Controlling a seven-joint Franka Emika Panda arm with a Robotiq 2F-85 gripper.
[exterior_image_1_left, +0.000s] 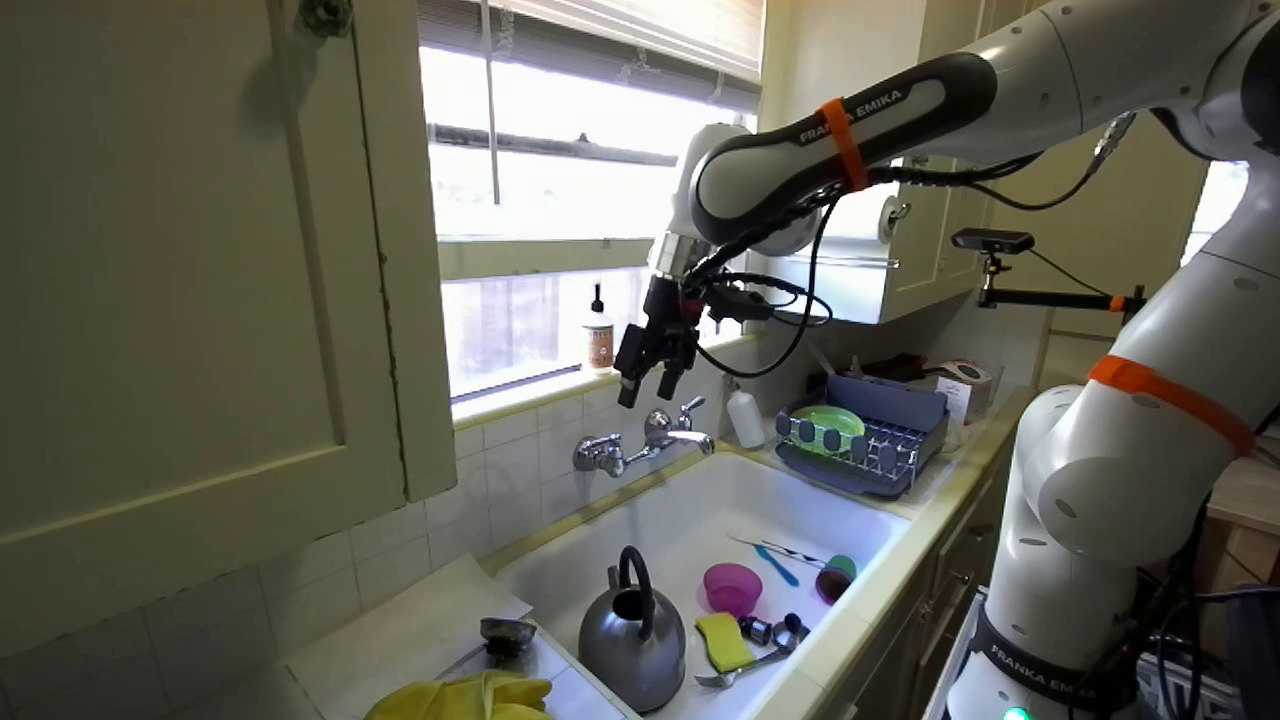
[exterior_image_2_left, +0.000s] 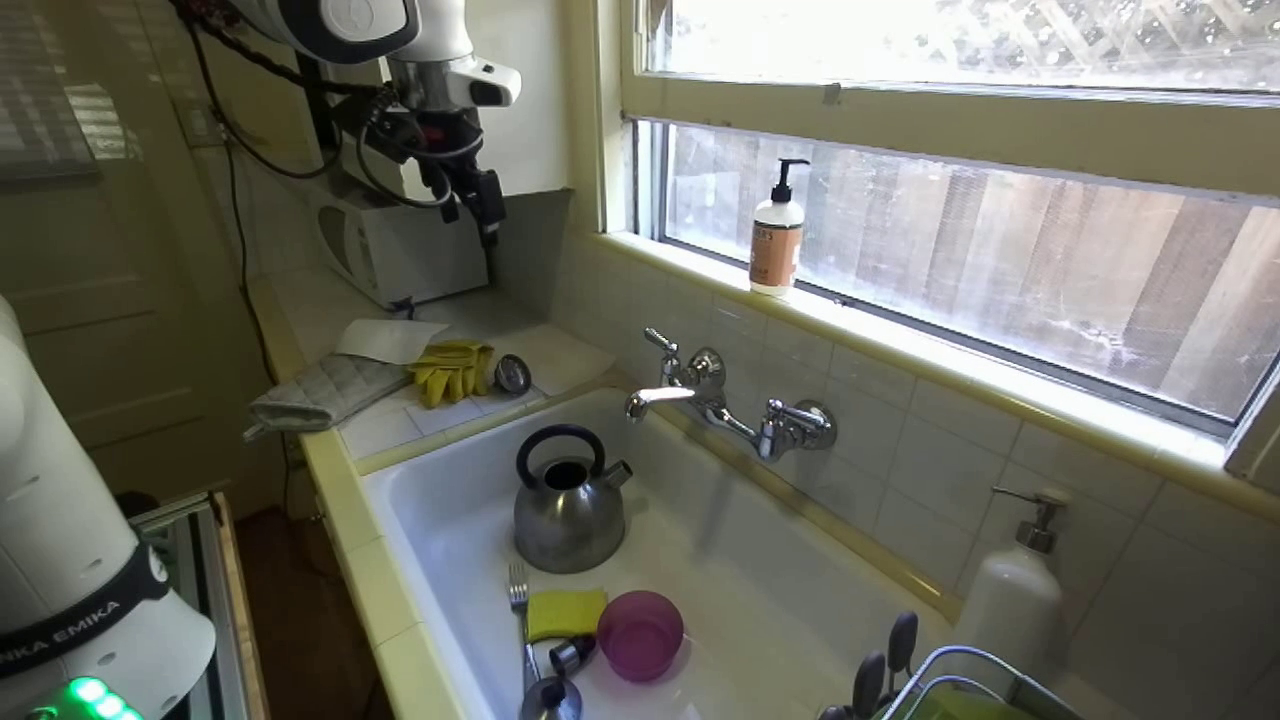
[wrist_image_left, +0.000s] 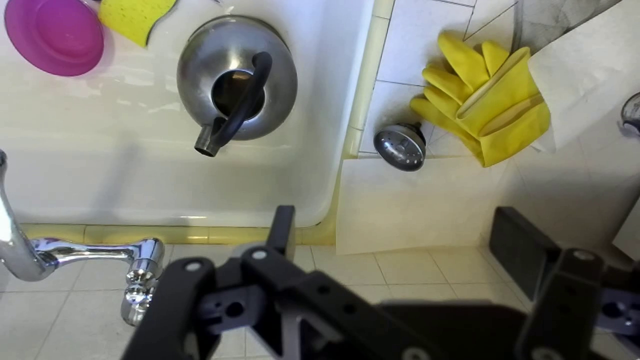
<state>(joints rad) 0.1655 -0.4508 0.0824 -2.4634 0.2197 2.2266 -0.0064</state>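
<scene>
My gripper (wrist_image_left: 395, 230) stands open, high over the counter and the back corner of the sink, with nothing between its wide-set fingers (wrist_image_left: 522, 250). It hangs near the window in an exterior view (exterior_image_1_left: 648, 392). Below it lie a white paper sheet (wrist_image_left: 400, 205) and a metal sink strainer (wrist_image_left: 400, 147). Yellow rubber gloves (wrist_image_left: 492, 100) rest beside the strainer. A grey metal kettle (wrist_image_left: 200, 70) with a black handle and uncovered top stands upright in the white sink (exterior_image_2_left: 790, 620). A pink bowl (exterior_image_2_left: 640, 636) and a yellow sponge (exterior_image_2_left: 566, 613) lie near it.
A chrome faucet (exterior_image_1_left: 640, 450) juts from the tiled wall. An orange-labelled soap bottle (exterior_image_2_left: 777, 240) stands on the windowsill. A dish rack (exterior_image_1_left: 870, 440) with a green plate sits past the sink. A white microwave (exterior_image_2_left: 400, 245) and cabinet door (exterior_image_1_left: 200, 300) flank the counter. A fork (exterior_image_2_left: 518, 590) lies in the sink.
</scene>
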